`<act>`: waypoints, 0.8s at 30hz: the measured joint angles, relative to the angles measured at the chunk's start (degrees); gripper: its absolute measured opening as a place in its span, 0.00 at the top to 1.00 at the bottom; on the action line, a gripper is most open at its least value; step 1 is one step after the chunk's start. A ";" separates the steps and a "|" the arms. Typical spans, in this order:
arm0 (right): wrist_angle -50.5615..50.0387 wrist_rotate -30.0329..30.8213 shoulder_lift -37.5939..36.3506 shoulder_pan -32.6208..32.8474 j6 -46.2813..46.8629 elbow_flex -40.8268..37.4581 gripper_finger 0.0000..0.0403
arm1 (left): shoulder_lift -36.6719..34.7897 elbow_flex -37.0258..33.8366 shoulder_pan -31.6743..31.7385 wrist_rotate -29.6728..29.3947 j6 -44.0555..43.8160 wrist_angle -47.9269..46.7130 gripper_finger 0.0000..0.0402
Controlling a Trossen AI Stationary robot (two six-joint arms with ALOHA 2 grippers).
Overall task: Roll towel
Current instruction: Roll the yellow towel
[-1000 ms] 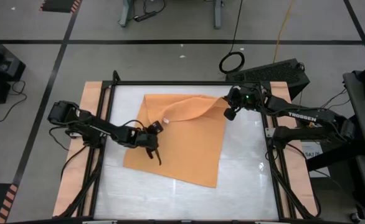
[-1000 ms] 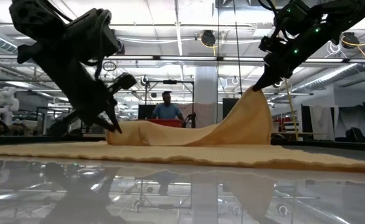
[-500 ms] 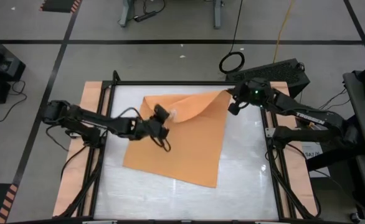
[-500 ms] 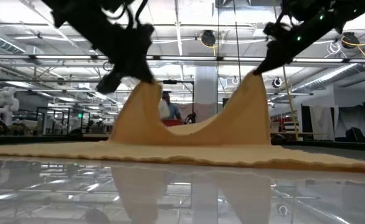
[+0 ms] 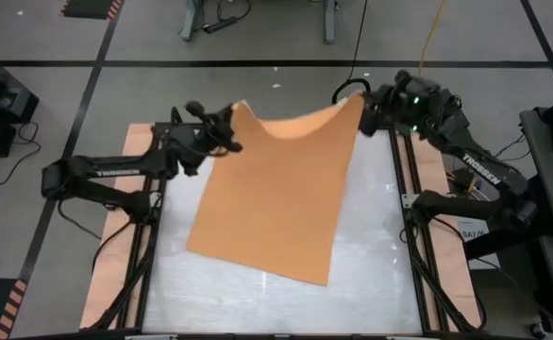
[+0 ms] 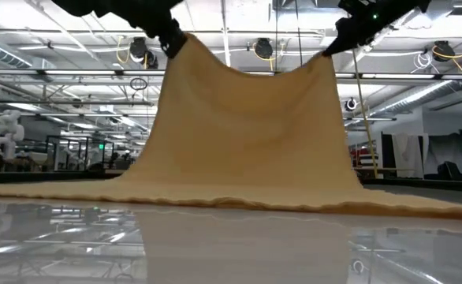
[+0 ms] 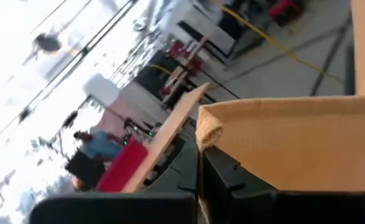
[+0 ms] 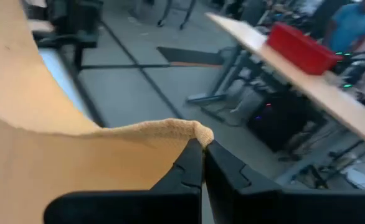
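The orange-tan towel (image 5: 276, 198) is held up by its two far corners and hangs like a curtain in the low view (image 6: 247, 134). Its near part (image 5: 258, 255) lies flat on the white tabletop (image 5: 371, 264). My left gripper (image 5: 234, 130) is shut on the far left corner, above the table's far left. My right gripper (image 5: 361, 111) is shut on the far right corner, above the far right. The towel's top edge (image 6: 251, 69) sags slightly between them. My left gripper pinches the towel's far left corner (image 7: 208, 132) between its two fingers (image 7: 189, 186), which lie about level. The corner's hem bulges just past the fingertips. The cloth hangs below the hold (image 6: 170, 41). My right gripper pinches the towel's far right corner (image 8: 198, 133) between its two fingers (image 8: 189, 163), only at their free ends. The fingers point slightly downward. The cloth hangs down and away from this corner (image 6: 331, 49), drawn nearly taut toward the other gripper.
A black frame (image 5: 168, 189) and wooden side boards (image 5: 116, 274) border the table. A black case and a cable ring (image 5: 347, 93) lie on the floor beyond the far right corner. A person (image 7: 98, 146) and a red bin (image 8: 298, 46) show in the room behind.
Both grippers have risen and gone toward the table's far edge, staying shut. The left one has drawn the folded-over far left corner up and outward, turning as it went. The towel's far part has unfolded and now hangs spread between them. Its near part has stayed on the table.
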 joint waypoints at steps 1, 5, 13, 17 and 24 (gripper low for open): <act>-0.21 -1.40 0.58 -1.58 0.14 1.65 1.00 | -0.33 0.61 0.68 0.18 -1.39 0.12 0.98; -2.53 -9.53 1.74 -5.32 3.20 6.56 1.00 | -2.98 1.07 1.11 1.40 -2.35 -0.28 0.98; -13.28 -19.20 -2.35 -4.76 8.85 7.62 1.00 | -12.05 1.10 0.80 11.05 -10.64 -10.97 0.98; -14.93 -19.13 -4.59 -3.44 10.53 3.78 1.00 | -16.29 1.07 1.91 18.66 -21.37 -21.65 0.98; 6.65 -18.93 -2.44 -3.33 15.86 -4.95 1.00 | -14.34 1.05 5.62 30.43 -26.77 -16.58 0.98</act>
